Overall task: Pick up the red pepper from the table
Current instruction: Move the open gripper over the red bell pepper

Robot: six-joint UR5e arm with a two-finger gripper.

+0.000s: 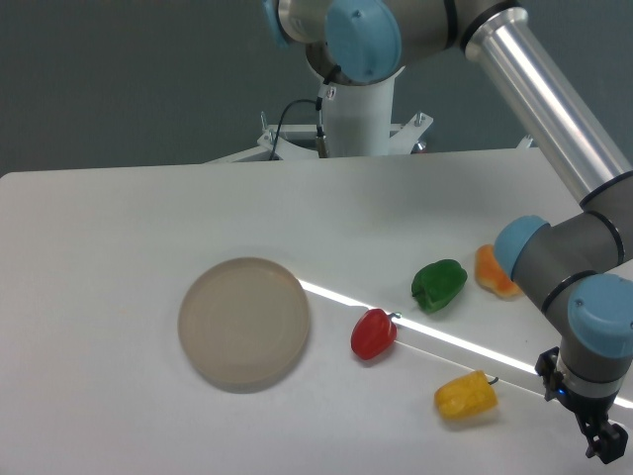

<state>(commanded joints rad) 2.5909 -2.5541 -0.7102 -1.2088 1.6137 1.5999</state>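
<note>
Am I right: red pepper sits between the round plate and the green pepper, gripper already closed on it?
Not quite. In the camera view the red pepper does lie between the round plate and the green pepper, but the gripper is not on it: it hangs at the lower right edge, past the yellow pepper.

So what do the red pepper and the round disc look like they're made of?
Red pepper: probably moulded plastic, glossy, judging by its bright highlight and even colour. Round disc: pale beige, matte, with a faint raised rim; possibly plastic or ceramic, but it's hard to say.
</note>
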